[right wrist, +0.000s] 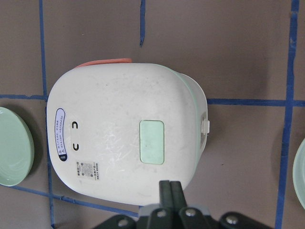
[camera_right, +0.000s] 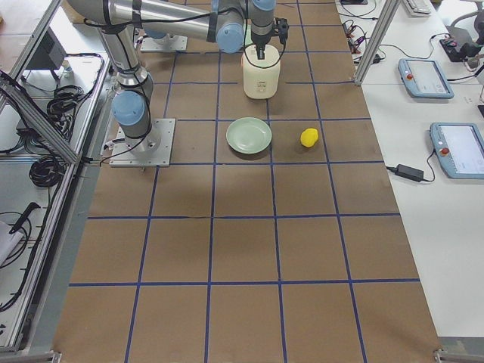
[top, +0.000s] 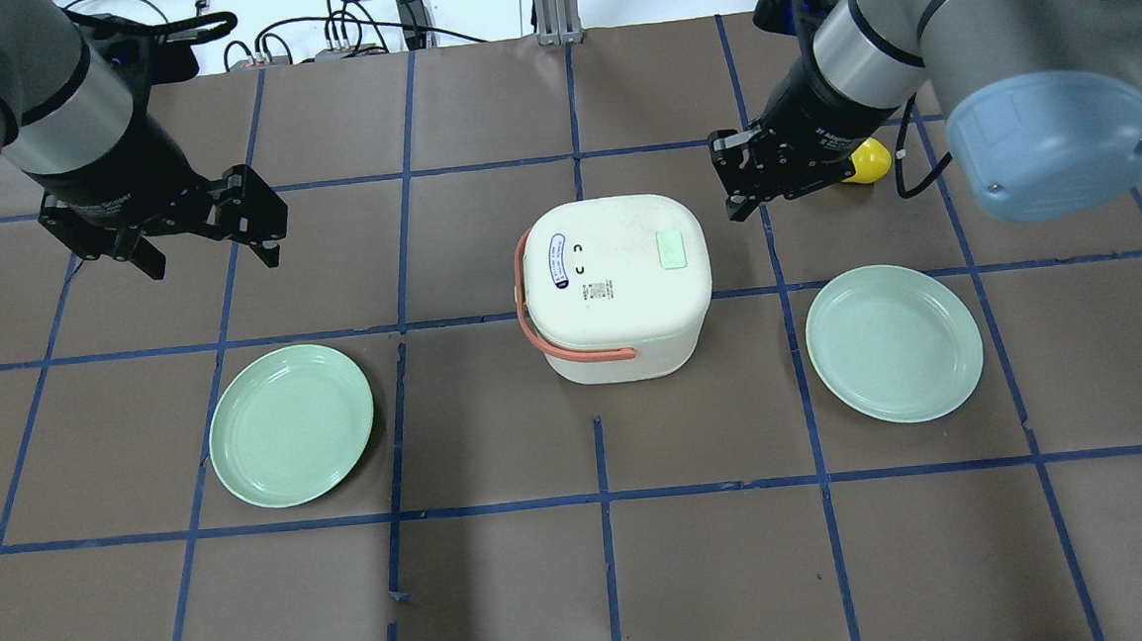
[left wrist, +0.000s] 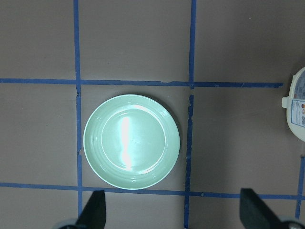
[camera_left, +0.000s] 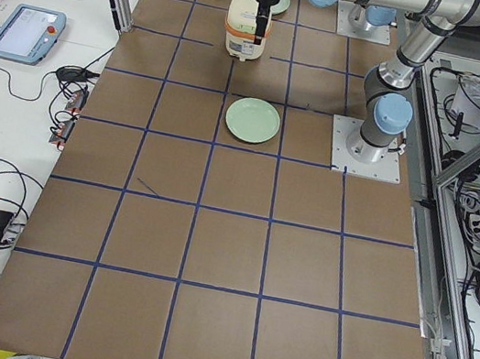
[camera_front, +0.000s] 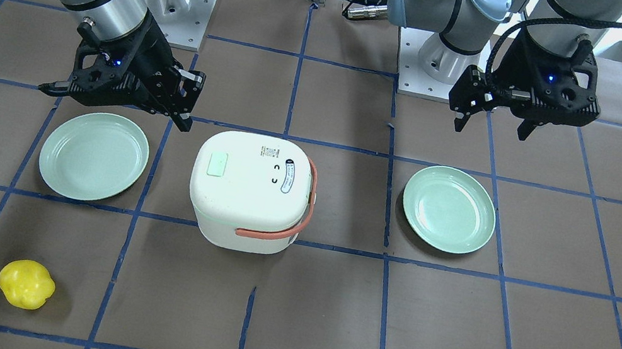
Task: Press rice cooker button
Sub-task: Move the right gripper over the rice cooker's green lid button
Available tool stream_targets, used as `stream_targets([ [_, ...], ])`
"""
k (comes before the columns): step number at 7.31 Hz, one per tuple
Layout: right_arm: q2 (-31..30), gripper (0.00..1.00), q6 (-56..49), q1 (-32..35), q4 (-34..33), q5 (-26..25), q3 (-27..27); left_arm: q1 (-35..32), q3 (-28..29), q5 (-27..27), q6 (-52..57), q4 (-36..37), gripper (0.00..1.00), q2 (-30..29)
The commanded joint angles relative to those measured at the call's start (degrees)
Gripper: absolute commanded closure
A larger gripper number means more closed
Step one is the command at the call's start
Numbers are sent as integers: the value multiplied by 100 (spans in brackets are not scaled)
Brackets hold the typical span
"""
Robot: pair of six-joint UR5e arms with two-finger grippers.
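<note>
Two hands hover: right hand (right wrist: 170, 185) pinched together near the rice cooker (right wrist: 114, 119) (left hand (top: 212, 251) spread apart).

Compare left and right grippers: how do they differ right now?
1. The left gripper is open, fingers wide apart; the right gripper is shut, fingers pressed together.
2. The left gripper hangs over bare table near a plate, well away from the rice cooker; the right gripper sits close beside the cooker, on the side of its green button.
Shared: both are black, point downward, and hold nothing.
</note>
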Motion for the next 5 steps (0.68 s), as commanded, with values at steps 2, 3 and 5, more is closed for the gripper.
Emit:
stream_targets([
  [2,35,98,-5,81,-25,227,35,0,0,0,-8,0,0,-9],
  [3,52,98,-5,81,-34,437,35,0,0,0,-8,0,0,0],
  [5,166,98,-14,81,-427,422,35,0,0,0,-8,0,0,0],
])
